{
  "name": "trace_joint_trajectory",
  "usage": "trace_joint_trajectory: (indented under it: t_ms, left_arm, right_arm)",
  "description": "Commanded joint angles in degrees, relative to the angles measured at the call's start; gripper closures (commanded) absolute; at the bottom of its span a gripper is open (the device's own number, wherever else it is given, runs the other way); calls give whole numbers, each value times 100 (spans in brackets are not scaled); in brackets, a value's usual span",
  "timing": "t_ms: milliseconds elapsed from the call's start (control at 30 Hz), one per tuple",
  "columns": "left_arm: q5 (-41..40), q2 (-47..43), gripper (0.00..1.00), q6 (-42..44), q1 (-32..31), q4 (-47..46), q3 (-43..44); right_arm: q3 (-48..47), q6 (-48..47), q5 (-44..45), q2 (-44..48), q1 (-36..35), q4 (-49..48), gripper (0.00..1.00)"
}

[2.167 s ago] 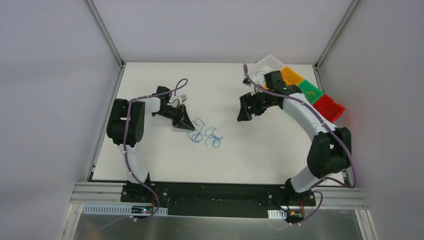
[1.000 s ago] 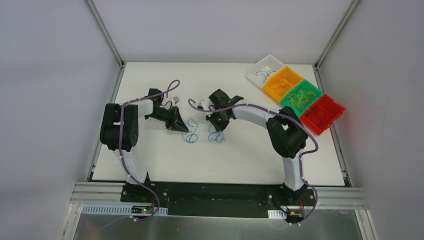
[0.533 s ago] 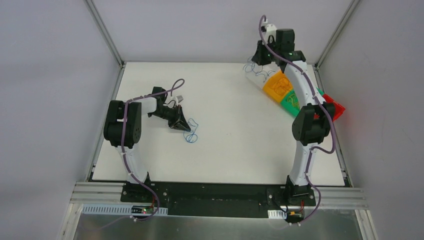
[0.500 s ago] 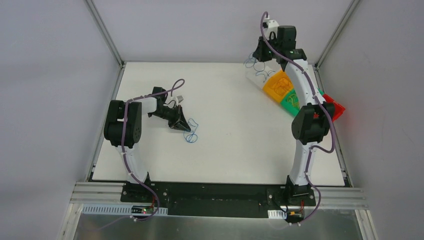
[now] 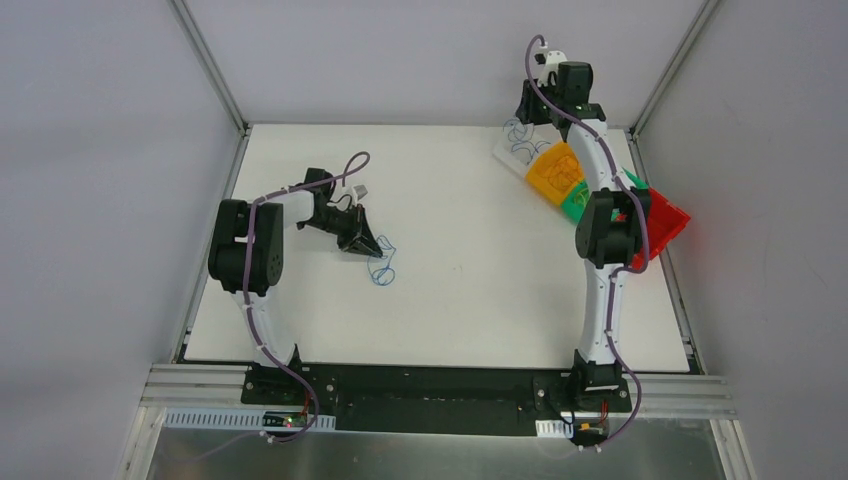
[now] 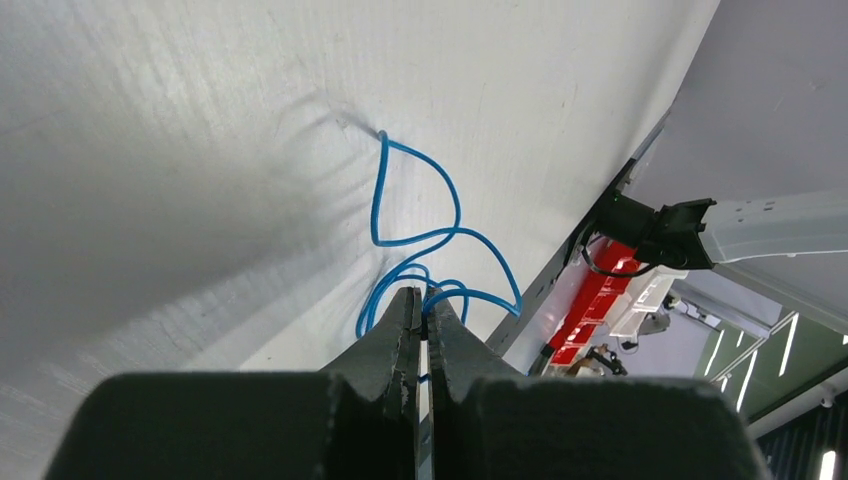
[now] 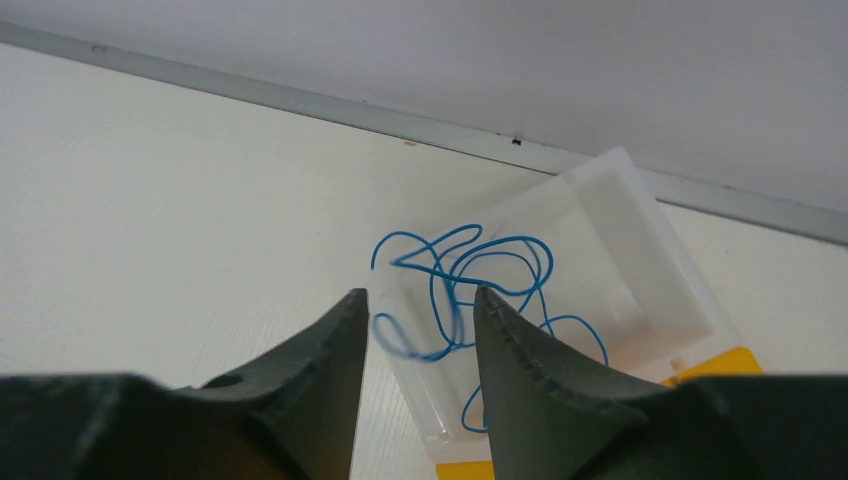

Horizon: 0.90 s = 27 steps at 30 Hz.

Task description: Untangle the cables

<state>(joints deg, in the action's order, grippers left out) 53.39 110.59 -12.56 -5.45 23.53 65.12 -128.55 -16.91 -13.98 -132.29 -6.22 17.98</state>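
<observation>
A thin blue cable (image 5: 381, 266) lies looped on the white table left of centre; it also shows in the left wrist view (image 6: 425, 250). My left gripper (image 5: 375, 248) is shut on this blue cable, its fingertips (image 6: 398, 318) low at the table. My right gripper (image 5: 527, 122) is open above the clear bin (image 5: 512, 152) at the far right. Blue cables (image 7: 480, 275) lie in the clear bin (image 7: 640, 270), and one loop (image 7: 400, 338) hangs blurred over its rim, between the open fingers. Cables of other colours lie in the orange bin (image 5: 553, 170).
A row of bins runs along the far right: clear, orange, green (image 5: 575, 198) and red (image 5: 662, 218), partly hidden by the right arm (image 5: 600, 225). Grey walls and metal frame posts (image 5: 210, 70) close the table's sides and back.
My right gripper picked a blue cable from beside the left gripper, carried it to the far right clear bin and now stands open over it. My left gripper stays shut on its cable.
</observation>
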Motion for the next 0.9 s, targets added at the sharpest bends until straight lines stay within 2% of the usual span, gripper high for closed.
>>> trace_joint_trajectory:
  t_ms: [0, 100, 167, 300, 467, 600, 733, 800, 867]
  left_arm:
    - [127, -18, 100, -14, -192, 143, 330]
    - [263, -61, 100, -153, -383, 143, 517]
    - [352, -64, 100, -252, -526, 135, 682]
    - [637, 1, 100, -663, -789, -35, 992]
    - [975, -4, 100, -1250, -1156, -454, 1347]
    - [1091, -84, 100, -1555, -1339, -698, 1442]
    - [1194, -217, 100, -1541, -1571, -760, 1406]
    - [1203, -296, 100, -1523, -1676, -762, 1354]
    - [1181, -369, 100, -1533, -1727, -787, 1293]
  right_arm:
    - [-77, -120, 63, 222, 12, -63, 42]
    - [88, -101, -296, 560, -34, 255, 36]
    - [397, -43, -834, 920, -111, 557, 31]
    - [1748, 17, -2321, 1806, -492, 1220, 22]
    - [3718, 116, -3168, 2900, -1339, 827, 15]
    - [4527, 263, -3463, 3448, -1916, 420, 13]
    - [4831, 442, -3292, 3514, -2275, -145, 16]
    - [4738, 602, -3276, 3365, -2334, -232, 26]
    - [4707, 674, -3175, 3303, -2338, -298, 40]
